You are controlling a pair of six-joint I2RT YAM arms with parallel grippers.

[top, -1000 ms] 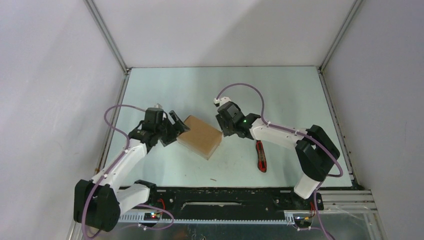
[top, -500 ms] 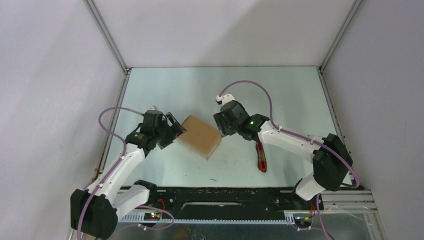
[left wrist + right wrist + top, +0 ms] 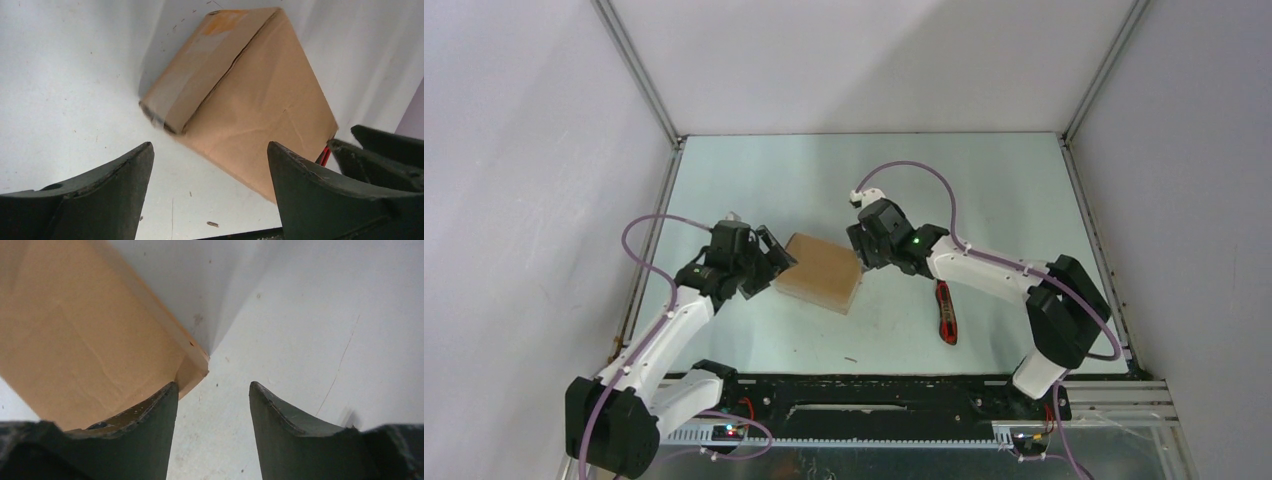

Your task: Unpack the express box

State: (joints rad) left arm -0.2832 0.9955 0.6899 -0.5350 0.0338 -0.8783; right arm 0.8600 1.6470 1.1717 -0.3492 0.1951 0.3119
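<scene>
The express box [image 3: 820,273], a small brown carton, lies on the table between my two arms. In the left wrist view the box [image 3: 250,95] shows clear tape on one side and sits ahead of my open left gripper [image 3: 210,150]. In the top view my left gripper [image 3: 776,262] is at the box's left edge. My right gripper [image 3: 864,252] is at the box's right corner. In the right wrist view the gripper [image 3: 212,389] is open, and its left finger [image 3: 150,410] is against the box corner [image 3: 192,367]. No label shows.
A red-and-black utility knife [image 3: 945,310] lies on the table under my right forearm, right of the box. Metal frame rails [image 3: 654,250] border the table at left and right. A small dark speck [image 3: 851,359] lies near the front edge.
The box has shifted slightly to the left and turned a little. My right gripper followed leftward against its corner. My left gripper drew back slightly to the left.
</scene>
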